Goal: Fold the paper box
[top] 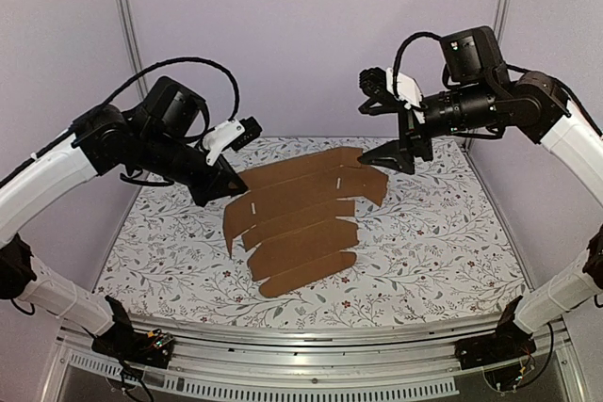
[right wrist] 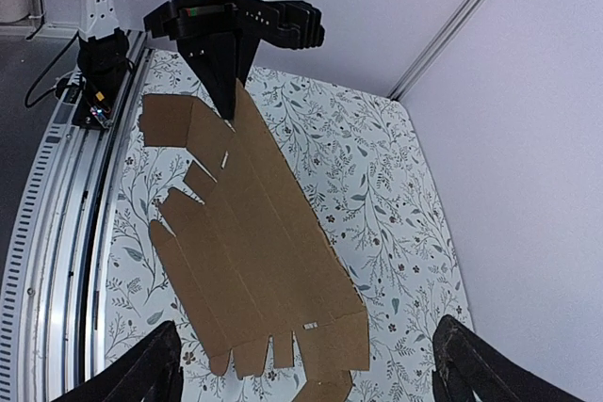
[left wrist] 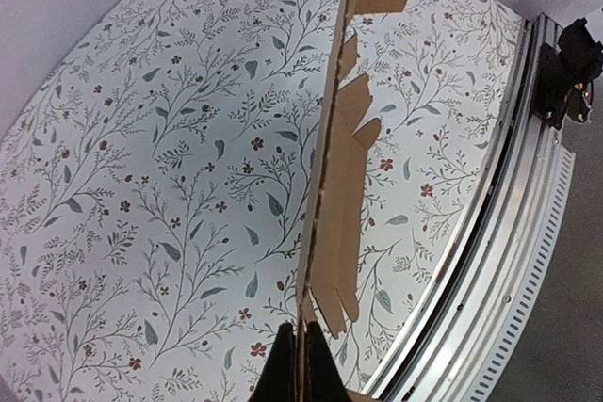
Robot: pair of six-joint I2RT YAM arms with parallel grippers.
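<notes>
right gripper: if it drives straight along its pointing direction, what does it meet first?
Most likely the paper box: its near end lies between the open fingers of the right gripper in the wrist view. Farther along that line, the left gripper pinches the sheet's far end. Height over the sheet is unclear.

Left wrist view: paper box point(left wrist: 332, 214) edge-on, far end cut by top edge; left jaws cropped at bottom. Right wrist view: right jaws cropped at bottom, paper box near flap cut off.
</notes>
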